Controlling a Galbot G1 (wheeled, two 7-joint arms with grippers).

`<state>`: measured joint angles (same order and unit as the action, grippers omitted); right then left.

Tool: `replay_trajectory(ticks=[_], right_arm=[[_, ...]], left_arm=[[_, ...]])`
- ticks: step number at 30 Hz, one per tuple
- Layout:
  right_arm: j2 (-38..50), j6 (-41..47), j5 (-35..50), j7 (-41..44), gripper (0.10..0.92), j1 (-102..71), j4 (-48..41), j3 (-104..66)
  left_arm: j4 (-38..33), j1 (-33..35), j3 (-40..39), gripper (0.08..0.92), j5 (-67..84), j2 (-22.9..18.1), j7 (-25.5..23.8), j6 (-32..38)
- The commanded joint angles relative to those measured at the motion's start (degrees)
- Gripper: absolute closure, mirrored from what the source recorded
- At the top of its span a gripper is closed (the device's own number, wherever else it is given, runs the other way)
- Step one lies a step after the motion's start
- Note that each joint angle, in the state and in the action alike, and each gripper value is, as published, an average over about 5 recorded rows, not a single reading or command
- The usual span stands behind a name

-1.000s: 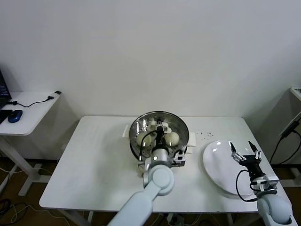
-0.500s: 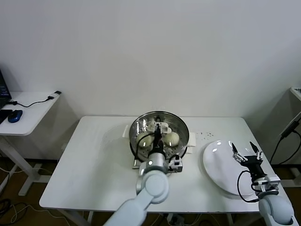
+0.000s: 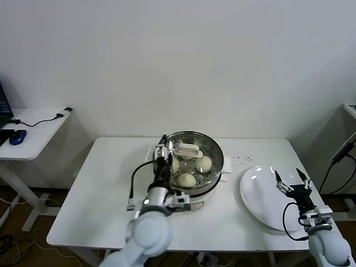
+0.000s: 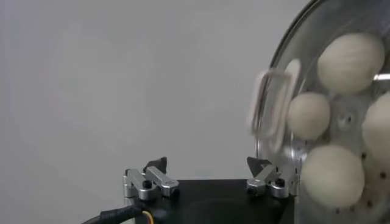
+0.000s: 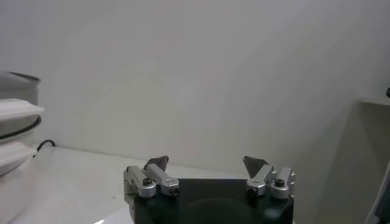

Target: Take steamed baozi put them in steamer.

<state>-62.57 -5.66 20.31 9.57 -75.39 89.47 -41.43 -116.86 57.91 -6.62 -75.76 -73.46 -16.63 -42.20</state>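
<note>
The steamer (image 3: 214,149) is a shiny steel basket on a white cooker base in the middle of the table. Several cream-white steamed baozi lie in it: one at the front (image 3: 187,179), one on the right (image 3: 204,163), one on the left (image 3: 174,164). The left wrist view shows them inside the steamer rim (image 4: 291,38), among them one baozi (image 4: 351,53) and another (image 4: 333,175). My left gripper (image 3: 163,149) stands open and empty just outside the basket's left rim, seen also in its own view (image 4: 207,167). My right gripper (image 3: 292,181) hangs open and empty over the white plate (image 3: 257,196).
A white loop handle (image 3: 187,150) sits on the basket's clear lid, blurred in the left wrist view (image 4: 271,100). The cooker's white side (image 5: 15,137) shows far off in the right wrist view. A side desk (image 3: 33,130) with cables stands at the far left.
My left gripper let go of the lid's handle and moved from above the basket to its left rim. A baozi now shows under the clear lid at the basket's front. The right arm barely moved.
</note>
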Motion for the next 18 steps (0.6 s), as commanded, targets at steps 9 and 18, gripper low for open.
replay_trajectory(ticks=[9,18], right_arm=[[-1.7,4.5,-1.0,2.8,0.203,-2.2,4.1,-2.3],[-1.6,4.8,0.3,3.7,0.203,-3.6,4.2,-1.9]], left_arm=[[-10.2,29.8,43.9,0.177,65.3,3.0,22.7,38.4],[-2.7,33.8,48.9,0.177,87.7,-6.5,19.8,44.3]])
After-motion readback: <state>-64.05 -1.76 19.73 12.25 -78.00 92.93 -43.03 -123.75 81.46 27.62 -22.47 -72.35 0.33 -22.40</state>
